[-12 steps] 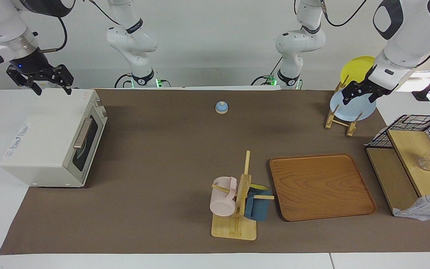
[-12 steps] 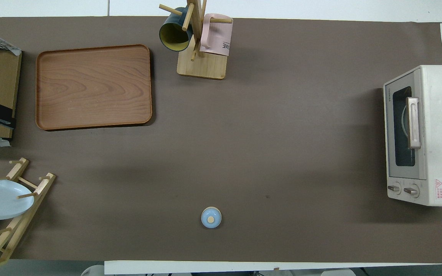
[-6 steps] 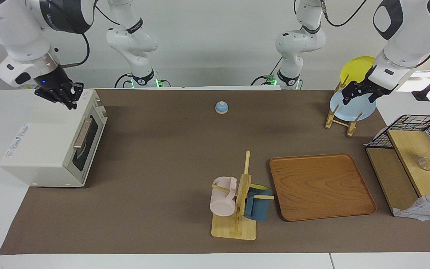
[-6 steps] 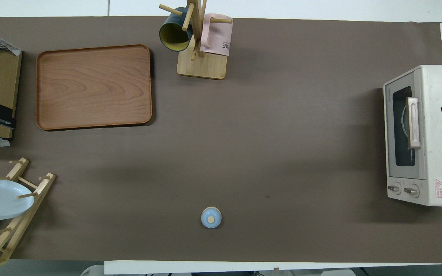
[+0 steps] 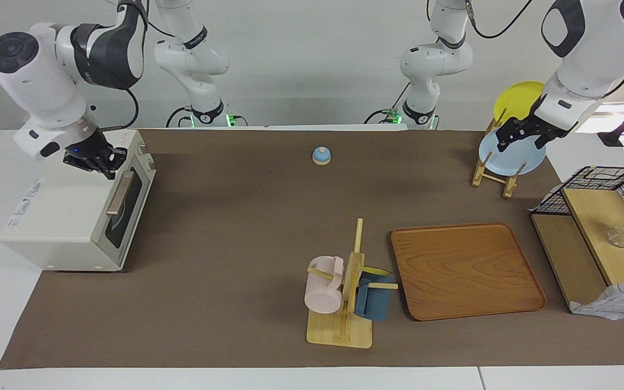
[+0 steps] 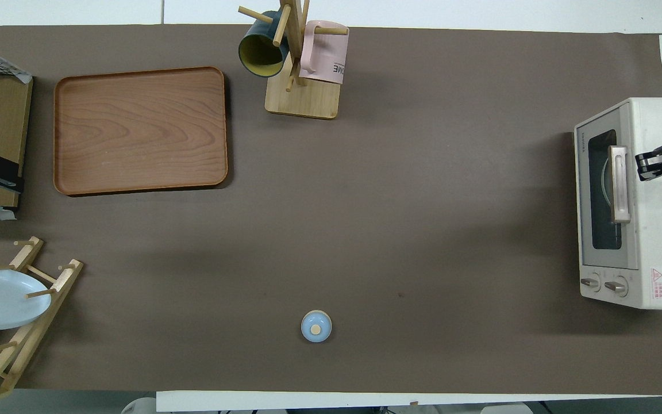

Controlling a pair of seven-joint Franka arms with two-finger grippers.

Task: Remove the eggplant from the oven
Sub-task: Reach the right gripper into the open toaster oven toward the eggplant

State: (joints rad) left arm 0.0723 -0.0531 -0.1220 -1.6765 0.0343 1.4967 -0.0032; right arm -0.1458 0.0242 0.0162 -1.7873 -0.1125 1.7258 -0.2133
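Note:
The cream-white oven [image 5: 68, 216] stands at the right arm's end of the table, its dark glass door shut, with the silver handle [image 5: 119, 193] across it. It also shows in the overhead view [image 6: 661, 241]. The eggplant is hidden; only a pale round shape shows through the glass [image 6: 604, 190]. My right gripper [image 5: 102, 164] is shut, low over the oven's top just by the handle; it also shows in the overhead view [image 6: 647, 165]. My left gripper [image 5: 520, 143] is open and empty, waiting over the plate rack.
A plate rack [image 5: 493, 173] with a pale blue plate [image 5: 512, 154] and a yellow plate [image 5: 518, 100]. A wooden tray [image 5: 466, 271], a mug tree [image 5: 344, 303] with two mugs, a blue bell [image 5: 321, 156] and a wire basket with wooden boxes [image 5: 599, 227].
My right gripper has come down from above the oven's end nearer the robots and moved over its top toward the door handle. The left arm has not moved.

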